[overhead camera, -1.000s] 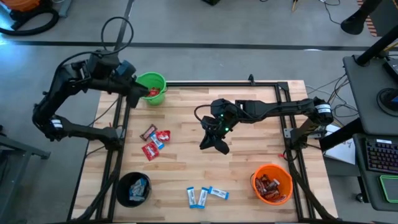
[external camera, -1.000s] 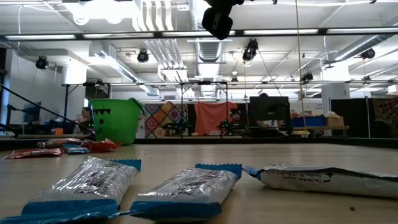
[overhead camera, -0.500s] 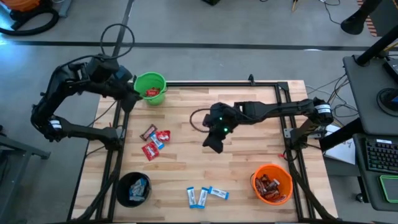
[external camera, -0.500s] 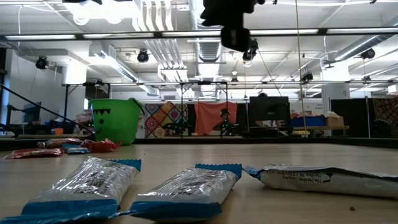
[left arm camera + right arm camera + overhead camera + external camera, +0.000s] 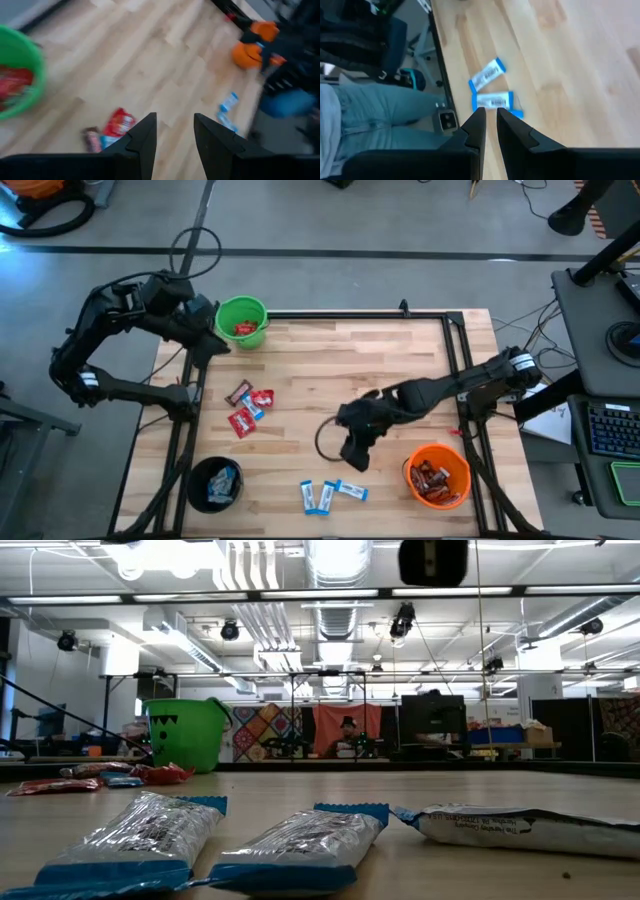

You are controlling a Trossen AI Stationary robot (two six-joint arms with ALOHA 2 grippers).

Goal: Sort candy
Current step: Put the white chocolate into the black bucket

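Wood table (candy scattered); left gripper parted, right gripper near-closed, empty.

Both arms are dark and jointed, with black cables looping beside them. Each tool ends in two flat black fingers.

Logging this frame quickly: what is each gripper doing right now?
Left gripper: open, empty, beside the green bucket.
Right gripper: nearly closed, empty, above the blue-and-white candies.

green bucket, orange bucket, blue-and-white packets
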